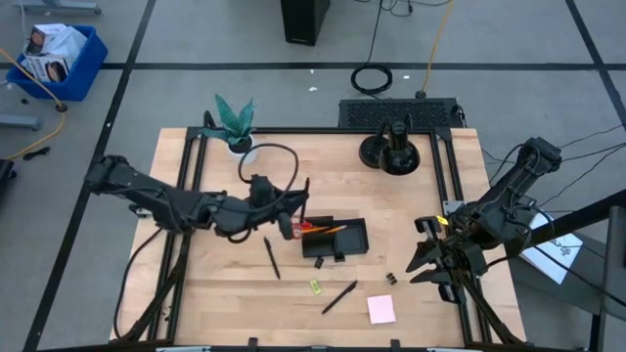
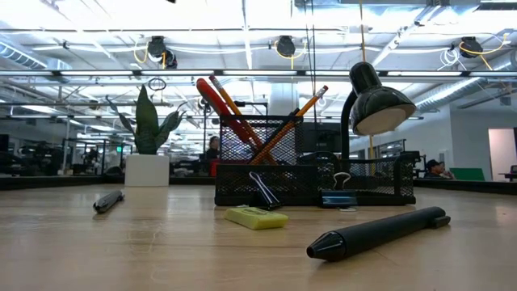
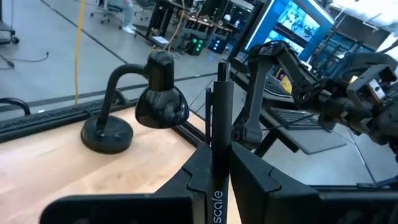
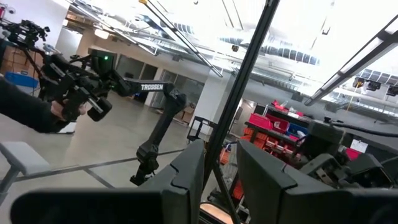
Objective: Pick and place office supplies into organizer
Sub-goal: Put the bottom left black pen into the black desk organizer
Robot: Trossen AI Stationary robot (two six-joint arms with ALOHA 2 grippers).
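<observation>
Two arms reach over the table. The left gripper is closed tight on a black pen, high above the table. The right gripper waits at the right edge, fingers a bit apart, holding nothing. Scissors and pencils stand in the organizer

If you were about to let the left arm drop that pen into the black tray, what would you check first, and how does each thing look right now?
1. Black pen clamped upright between the left gripper's fingers: ok.
2. Left gripper close to the organizer: not ok; still high above the table.
3. Room in the upright cup, already crowded with scissors and pencils: cannot tell.
4. Right gripper parked at the table's right edge, out of the way: ok.
5. Desk lamp well clear of the organizer: ok.
6. All supplies stowed: not ok; two pens, the sticky-note pad remain on the table.
</observation>
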